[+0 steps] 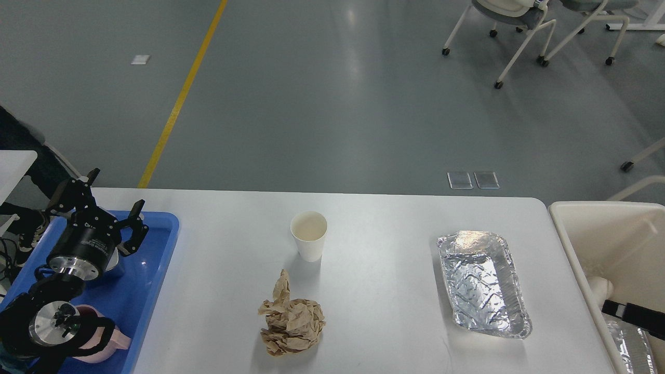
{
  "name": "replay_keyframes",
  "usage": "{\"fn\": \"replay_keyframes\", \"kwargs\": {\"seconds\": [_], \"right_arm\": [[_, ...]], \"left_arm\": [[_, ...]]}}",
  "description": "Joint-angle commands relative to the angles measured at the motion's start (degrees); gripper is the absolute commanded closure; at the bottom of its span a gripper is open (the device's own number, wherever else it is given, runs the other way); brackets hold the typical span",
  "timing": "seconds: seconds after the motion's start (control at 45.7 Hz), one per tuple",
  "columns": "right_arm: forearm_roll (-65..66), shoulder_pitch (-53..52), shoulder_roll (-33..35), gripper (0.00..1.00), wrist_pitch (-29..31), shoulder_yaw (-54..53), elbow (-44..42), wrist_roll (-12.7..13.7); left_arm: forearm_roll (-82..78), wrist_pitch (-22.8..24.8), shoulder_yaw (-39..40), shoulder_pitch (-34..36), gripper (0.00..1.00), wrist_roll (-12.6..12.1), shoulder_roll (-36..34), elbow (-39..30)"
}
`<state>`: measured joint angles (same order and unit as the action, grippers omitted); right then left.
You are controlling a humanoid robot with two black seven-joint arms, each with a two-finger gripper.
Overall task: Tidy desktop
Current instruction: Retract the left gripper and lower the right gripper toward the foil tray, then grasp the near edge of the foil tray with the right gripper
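Observation:
The white desktop (374, 332) holds a white paper cup (309, 236) upright in the middle, a crumpled ball of brown paper (292, 322) in front of it, and an empty foil tray (483, 283) to the right. My left gripper (117, 192) is open and empty above the blue plastic tray (150, 291) at the left edge. A black part of my right arm (631, 314) reaches in from the right edge over the cream bin (566, 234). Its fingers cannot be told apart.
A pink cup (98, 340) lies in the blue tray, partly behind my left arm. The bin holds another piece of foil (628, 350) and a white object (600, 288). Office chairs (519, 26) stand on the grey floor beyond the table.

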<state>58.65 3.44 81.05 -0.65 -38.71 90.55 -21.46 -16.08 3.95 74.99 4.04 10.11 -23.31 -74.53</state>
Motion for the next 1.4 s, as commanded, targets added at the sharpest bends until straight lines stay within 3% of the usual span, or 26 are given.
{"fn": "replay_keyframes", "kwargs": {"seconds": [0.0, 0.197, 0.438, 0.963, 1.379], "right_arm": [[-17.8, -0.3, -2.7, 0.0, -0.9, -0.3, 0.2, 0.8], [-37.7, -1.1, -2.5, 0.0, -4.4, 0.1, 3.6, 4.3], [-47.5, -0.4, -7.5, 0.0, -5.4, 0.7, 4.7, 4.6], [-48.6, 0.1, -23.5, 0.0, -9.7, 0.9, 5.1, 6.3], [-48.5, -0.8, -31.7, 0.0, -14.6, 3.6, 4.2, 6.3]], "left_arm": [[0.0, 0.0, -0.1, -0.2, 0.03, 0.0, -0.4, 0.0], [0.0, -0.1, -0.1, -0.4, 0.03, -0.1, -0.3, 0.0], [0.0, -0.3, -0.2, -0.7, 0.03, -0.1, -0.2, 0.1], [-0.1, -0.3, -3.0, -0.7, 0.03, -0.1, -0.8, 0.8], [-0.1, -0.3, -3.0, -0.7, 0.03, -0.1, -0.9, 1.1]]}}
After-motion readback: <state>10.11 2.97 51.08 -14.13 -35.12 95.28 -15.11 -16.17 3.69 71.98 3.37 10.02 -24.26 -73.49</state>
